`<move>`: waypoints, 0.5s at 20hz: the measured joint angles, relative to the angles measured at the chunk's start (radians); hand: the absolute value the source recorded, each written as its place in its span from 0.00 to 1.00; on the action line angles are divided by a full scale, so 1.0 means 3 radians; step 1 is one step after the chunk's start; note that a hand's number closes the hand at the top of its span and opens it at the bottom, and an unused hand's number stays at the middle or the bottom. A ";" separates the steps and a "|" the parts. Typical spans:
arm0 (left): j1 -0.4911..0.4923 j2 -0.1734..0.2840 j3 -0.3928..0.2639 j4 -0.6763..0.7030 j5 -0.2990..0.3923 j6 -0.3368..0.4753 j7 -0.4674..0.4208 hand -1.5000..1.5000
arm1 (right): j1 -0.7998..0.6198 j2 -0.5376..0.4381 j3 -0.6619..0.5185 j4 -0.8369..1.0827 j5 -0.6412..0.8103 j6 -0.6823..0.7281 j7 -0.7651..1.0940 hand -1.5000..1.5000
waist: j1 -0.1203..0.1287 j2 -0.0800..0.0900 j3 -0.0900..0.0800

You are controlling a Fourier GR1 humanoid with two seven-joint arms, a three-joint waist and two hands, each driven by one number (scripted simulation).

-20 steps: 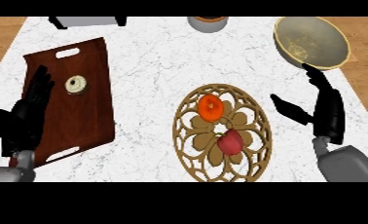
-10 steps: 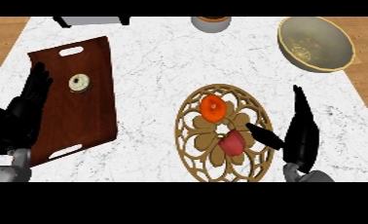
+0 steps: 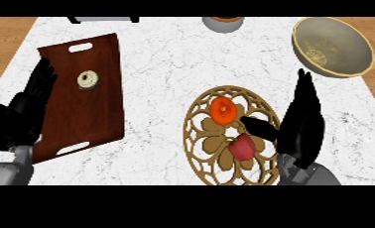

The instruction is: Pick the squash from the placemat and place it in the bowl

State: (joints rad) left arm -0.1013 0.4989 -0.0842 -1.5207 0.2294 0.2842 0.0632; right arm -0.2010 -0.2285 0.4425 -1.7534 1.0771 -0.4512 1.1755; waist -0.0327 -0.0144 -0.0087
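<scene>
The squash, orange and round, lies on the upper part of the placemat, a round openwork mat of tan colour on the white marbled worktop; just below it on the same mat lies a red pepper, close to the squash but whether touching cannot be told; the right hand stands at the mat's right edge, its fingers straight and pointing up the view, its thumb stretched leftward over the mat; the thumb's tip lies just below and right of the squash, between it and the pepper, near both, with nothing held; the squash sits to the left of the straight fingers, apart from them, outside any grasp; the bowl, olive and gold, stands at the worktop's upper right, well apart from the mat and above the right hand's fingertips; the left hand shows at the view's left edge, fingers straight and relaxed, pointing up, overlapping the left rim of a dark brown tray and holding nothing; on the tray lies a small pale ring-shaped thing, near its upper handle slot; at the top edge a grey cup-like thing shows only in part.
</scene>
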 measured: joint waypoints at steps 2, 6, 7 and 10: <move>-0.0017 -0.0017 -0.0022 0.0004 0.0000 -0.0017 0.0013 0.50 | -0.0099 0.0059 -0.0018 -0.0013 -0.0063 0.0271 0.0089 0.00 | 0.0033 0.0012 0.0003; -0.0085 -0.0005 -0.0017 -0.0010 0.0003 -0.0049 0.0045 0.50 | -0.0251 0.0193 -0.0118 0.0032 -0.0275 0.0716 0.0181 0.00 | 0.0081 0.0029 0.0010; -0.0074 -0.0016 -0.0022 -0.0014 -0.0001 -0.0053 0.0027 0.50 | -0.0284 0.0215 -0.0160 0.0040 -0.0359 0.0812 0.0187 0.00 | 0.0091 0.0031 0.0012; -0.0099 -0.0056 -0.0050 -0.0005 -0.0028 -0.0037 0.0035 0.50 | -0.0395 0.0314 -0.0257 0.0135 -0.0569 0.1052 0.0195 0.00 | 0.0107 0.0040 0.0015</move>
State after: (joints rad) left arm -0.1309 0.4820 -0.0991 -1.5221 0.2211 0.2730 0.0737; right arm -0.3196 -0.1342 0.3654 -1.7129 0.9063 -0.1356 1.2340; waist -0.0007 -0.0025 -0.0041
